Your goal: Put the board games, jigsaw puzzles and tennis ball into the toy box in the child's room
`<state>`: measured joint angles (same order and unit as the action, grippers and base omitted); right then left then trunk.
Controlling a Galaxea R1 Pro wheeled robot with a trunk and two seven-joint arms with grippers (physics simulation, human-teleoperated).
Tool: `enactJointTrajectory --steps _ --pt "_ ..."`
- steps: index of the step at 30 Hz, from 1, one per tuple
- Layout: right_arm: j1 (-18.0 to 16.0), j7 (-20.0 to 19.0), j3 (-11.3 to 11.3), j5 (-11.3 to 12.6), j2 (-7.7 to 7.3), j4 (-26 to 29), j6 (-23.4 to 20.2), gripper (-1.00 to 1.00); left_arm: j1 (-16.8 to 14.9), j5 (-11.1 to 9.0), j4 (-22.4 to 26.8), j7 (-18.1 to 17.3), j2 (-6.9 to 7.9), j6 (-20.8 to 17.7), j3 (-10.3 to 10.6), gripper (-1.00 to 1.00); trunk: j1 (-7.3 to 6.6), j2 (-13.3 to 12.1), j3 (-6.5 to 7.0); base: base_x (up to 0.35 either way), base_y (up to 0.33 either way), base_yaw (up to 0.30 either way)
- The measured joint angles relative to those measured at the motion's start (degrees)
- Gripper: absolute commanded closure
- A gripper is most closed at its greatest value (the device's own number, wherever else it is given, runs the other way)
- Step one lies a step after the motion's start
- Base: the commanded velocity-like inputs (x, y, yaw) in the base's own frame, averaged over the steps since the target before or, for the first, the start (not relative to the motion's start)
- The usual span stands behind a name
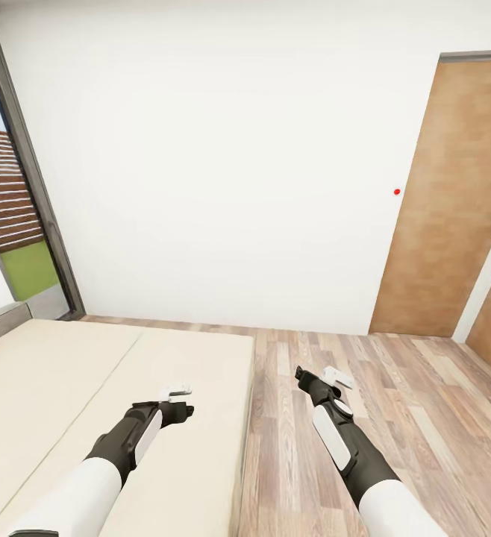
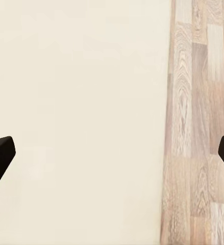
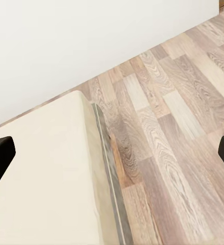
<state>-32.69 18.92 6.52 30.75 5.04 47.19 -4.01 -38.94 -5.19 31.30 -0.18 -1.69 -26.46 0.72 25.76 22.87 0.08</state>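
Note:
The bed (image 1: 66, 388) with its plain beige mattress lies at the lower left, and the part of it I see is bare. My left gripper (image 1: 177, 401) hovers over the mattress near its right edge, open with nothing in it. In the left wrist view the left gripper (image 2: 112, 158) has its fingertips wide apart over the mattress (image 2: 76, 102). My right gripper (image 1: 319, 377) hangs open over the wood floor beside the bed. The right wrist view shows the right gripper (image 3: 112, 158) spread above the bed's corner (image 3: 45, 173). The board games, jigsaw puzzles, tennis ball, toy box and table are out of view.
A white wall (image 1: 238, 164) faces me with a small red dot (image 1: 397, 192). A brown wooden door (image 1: 454, 201) stands at the right, and a tall dark-framed window (image 1: 22, 216) at the left. Wood floor (image 1: 395, 418) runs to the right of the bed.

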Motion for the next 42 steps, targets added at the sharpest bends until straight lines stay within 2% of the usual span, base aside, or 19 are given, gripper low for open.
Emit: enactJointTrajectory --steps 26,42 --pt "0.0 0.0 -0.03 0.01 0.0 0.0 0.0 -1.0 0.0 0.0 0.0 0.0 0.0 0.02 -0.04 -1.0 0.0 0.0 0.0 -0.004 0.0 -0.004" --pt "0.01 0.0 -0.09 0.02 0.0 0.01 -0.01 -1.0 -0.01 0.01 -0.01 0.0 0.0 0.02 -0.07 -1.0 0.0 0.0 0.0 -0.034 0.051 -0.161"
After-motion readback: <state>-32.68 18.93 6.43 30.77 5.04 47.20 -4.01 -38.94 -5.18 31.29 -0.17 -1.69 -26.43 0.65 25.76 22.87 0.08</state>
